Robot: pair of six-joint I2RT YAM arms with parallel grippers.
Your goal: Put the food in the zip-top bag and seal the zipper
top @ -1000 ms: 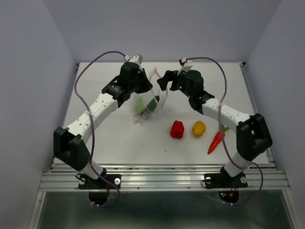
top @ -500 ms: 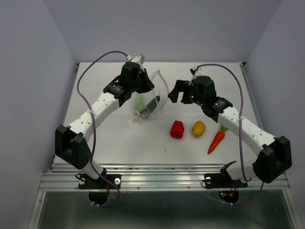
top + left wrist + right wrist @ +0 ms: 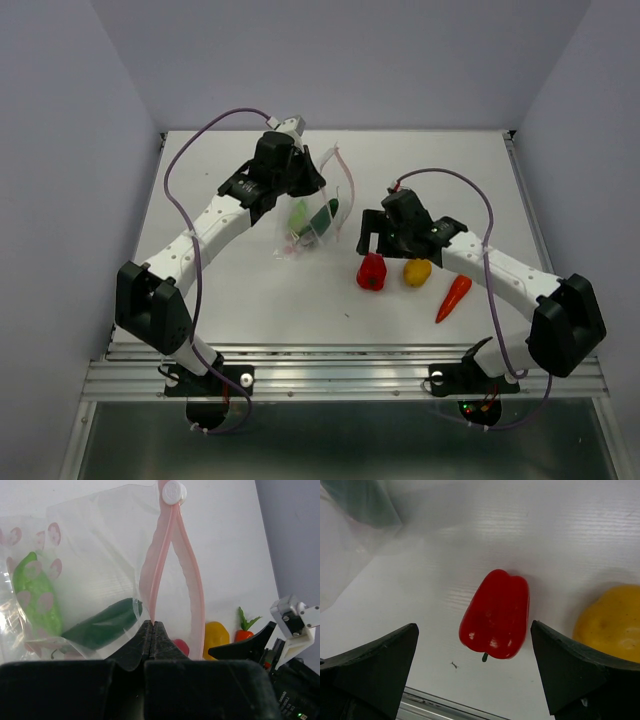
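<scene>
1. White table (image 3: pixel 250 300) carried everything, with both arms reaching in from its near edge.
2. Clear bag (image 3: pixel 100 555) was held up toward the far left, mouth on its right side. The cucumber (image 3: pixel 102 625) and pod (image 3: pixel 35 595) were already inside.
3. Left gripper (image 3: pixel 151 625) had its jaws clenched on the bag's rim at the zipper (image 3: pixel 194 590). The zipper's two pink strands stood apart, so nothing was sealed.
4. Right gripper (image 3: pixel 474 630) hovered over the pepper (image 3: pixel 496 614), jaws spread wide to either side and touching nothing.
5. The pepper lay on the table to the near right of the bag. The yellow piece (image 3: pixel 417 271) lay just right of it, and the carrot (image 3: pixel 453 297) lay further right and nearer.
6. The step in hand looked like picking up the pepper, the third of five items. The next move called for a straight descent and a squeeze across the glossy body, which might slip, then a carry left to the open mouth.
</scene>
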